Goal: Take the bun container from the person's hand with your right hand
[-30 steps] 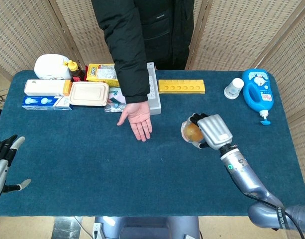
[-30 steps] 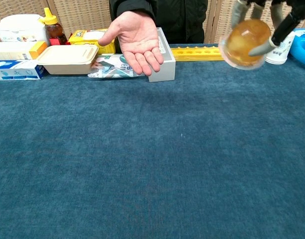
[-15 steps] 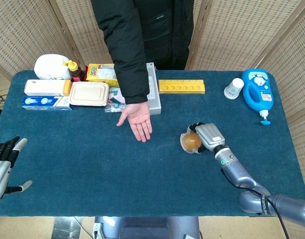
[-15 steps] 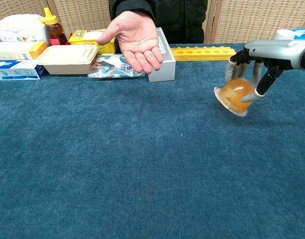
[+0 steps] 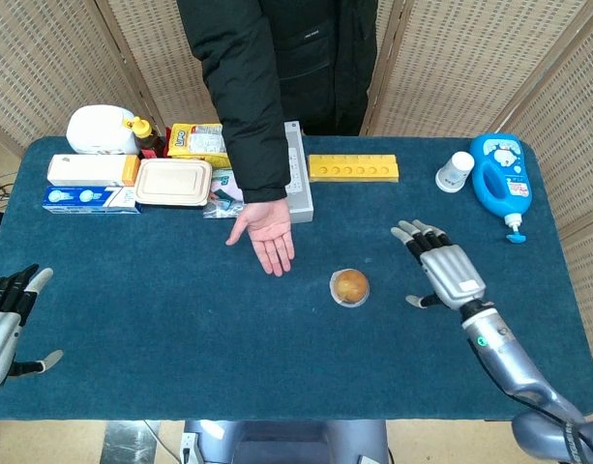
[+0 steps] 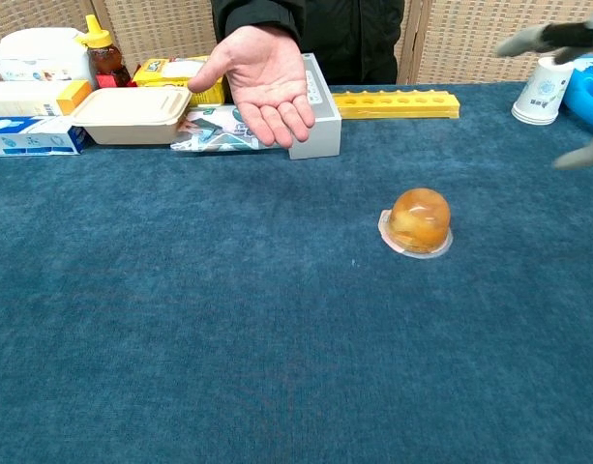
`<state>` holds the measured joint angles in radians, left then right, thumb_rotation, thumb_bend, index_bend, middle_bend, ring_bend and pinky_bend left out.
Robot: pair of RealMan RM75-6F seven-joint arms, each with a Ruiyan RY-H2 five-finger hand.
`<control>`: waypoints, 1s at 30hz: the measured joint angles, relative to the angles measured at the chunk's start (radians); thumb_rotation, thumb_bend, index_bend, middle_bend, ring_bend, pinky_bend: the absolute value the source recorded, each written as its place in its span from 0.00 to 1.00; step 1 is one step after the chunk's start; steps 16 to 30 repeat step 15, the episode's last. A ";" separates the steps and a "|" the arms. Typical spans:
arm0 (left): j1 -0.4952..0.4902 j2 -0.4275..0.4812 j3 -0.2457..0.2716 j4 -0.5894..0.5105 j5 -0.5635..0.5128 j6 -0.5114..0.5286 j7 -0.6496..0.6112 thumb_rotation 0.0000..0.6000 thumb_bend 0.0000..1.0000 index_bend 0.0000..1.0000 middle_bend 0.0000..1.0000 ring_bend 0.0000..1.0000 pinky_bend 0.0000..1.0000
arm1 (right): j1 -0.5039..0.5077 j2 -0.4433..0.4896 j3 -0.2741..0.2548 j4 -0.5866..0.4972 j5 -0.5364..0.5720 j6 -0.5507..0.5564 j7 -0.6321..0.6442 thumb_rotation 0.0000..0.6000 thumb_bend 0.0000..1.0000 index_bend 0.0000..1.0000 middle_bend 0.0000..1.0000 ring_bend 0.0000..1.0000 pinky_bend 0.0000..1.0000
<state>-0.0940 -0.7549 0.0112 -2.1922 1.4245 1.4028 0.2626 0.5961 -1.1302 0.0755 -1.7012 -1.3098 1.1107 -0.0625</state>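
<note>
As seen from the head: bun container (image 5: 349, 287) alone on blue table (image 5: 180, 329), between person's hand (image 5: 267, 235), palm up, and right hand (image 5: 447, 271), fingers spread, holding nothing. Left hand (image 5: 8, 314) at table's edge, fingers apart. From the chest: container dome-up mid-table, right fingertips (image 6: 528, 41) splayed at frame edge.

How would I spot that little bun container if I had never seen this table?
Start at the blue table and find the person's hand, palm up near the middle. Just right of it, standing alone on the cloth, is the bun container: a small clear dome over a golden bun, unlike the boxes along the far edge.
</note>
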 measured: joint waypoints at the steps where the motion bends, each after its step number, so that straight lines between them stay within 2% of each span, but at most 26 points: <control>1: 0.001 0.000 0.002 0.000 0.006 0.001 0.000 1.00 0.02 0.00 0.00 0.00 0.01 | -0.035 0.018 -0.014 -0.012 -0.024 0.044 0.010 1.00 0.00 0.00 0.01 0.01 0.07; 7: 0.008 -0.005 0.011 -0.001 0.028 0.006 0.011 1.00 0.02 0.00 0.00 0.00 0.01 | -0.210 0.061 -0.076 -0.016 -0.120 0.260 0.058 1.00 0.00 0.00 0.02 0.01 0.05; 14: 0.014 -0.019 0.020 0.000 0.048 0.012 0.039 1.00 0.02 0.00 0.00 0.00 0.01 | -0.363 0.071 -0.114 0.015 -0.181 0.436 0.087 1.00 0.00 0.00 0.02 0.00 0.04; 30: 0.015 -0.022 0.020 0.000 0.048 0.011 0.045 1.00 0.02 0.00 0.00 0.00 0.01 | -0.375 0.073 -0.116 0.019 -0.190 0.449 0.093 1.00 0.00 0.00 0.02 0.00 0.04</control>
